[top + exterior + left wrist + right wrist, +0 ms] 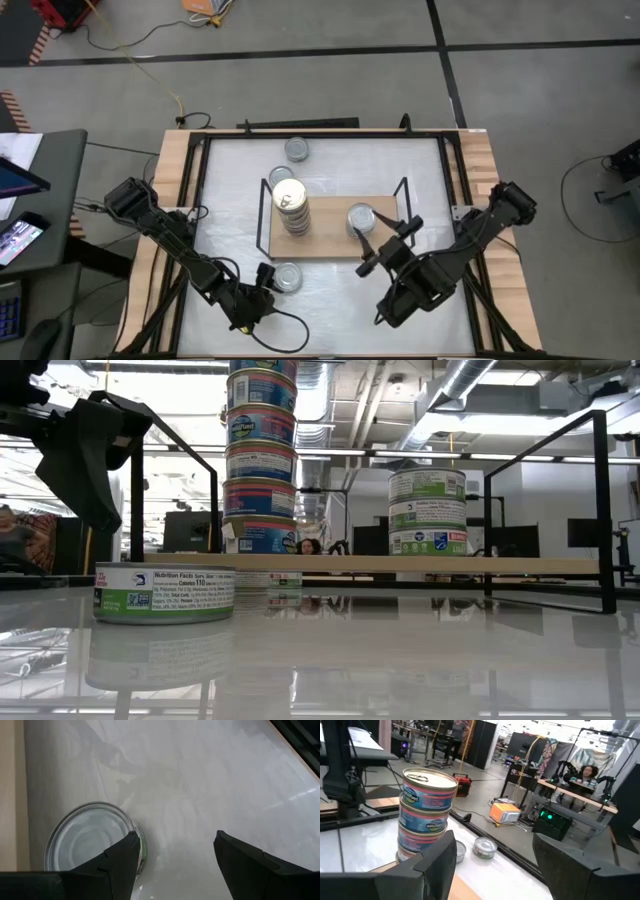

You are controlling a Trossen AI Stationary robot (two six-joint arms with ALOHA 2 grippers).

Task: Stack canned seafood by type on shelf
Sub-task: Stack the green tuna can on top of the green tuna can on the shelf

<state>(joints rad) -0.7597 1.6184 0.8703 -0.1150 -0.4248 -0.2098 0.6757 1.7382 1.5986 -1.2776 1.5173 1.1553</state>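
1. Tins of seafood stand in two stacks on the shelf [330, 243], the light wooden board with black wire ends in the middle of the white desk [410, 160].
2. We see the tall stack [292, 207] of gold-lidded tins with blue and pink labels toward the board's left end; in the low view it rises past the top edge.
3. We see the short stack [427, 512] of green-labelled, silver-lidded tins toward the board's right end, three high in the low view.
4. One loose silver-lidded tin [287, 277] sits on the desk just in front of the board's near edge, beside the left tool [262, 283].
5. Two more loose tins lie behind the board: one [296, 150] near the desk's far edge, another [281, 177] just behind the tall stack.
6. We find the left tool spread open; in its wrist view one finger [117, 862] overlaps the loose tin's rim and the other stands apart over bare desk, so nothing is gripped.
7. We find the right tool [372, 250] spread open and empty at the board's near right edge, close to the short stack.
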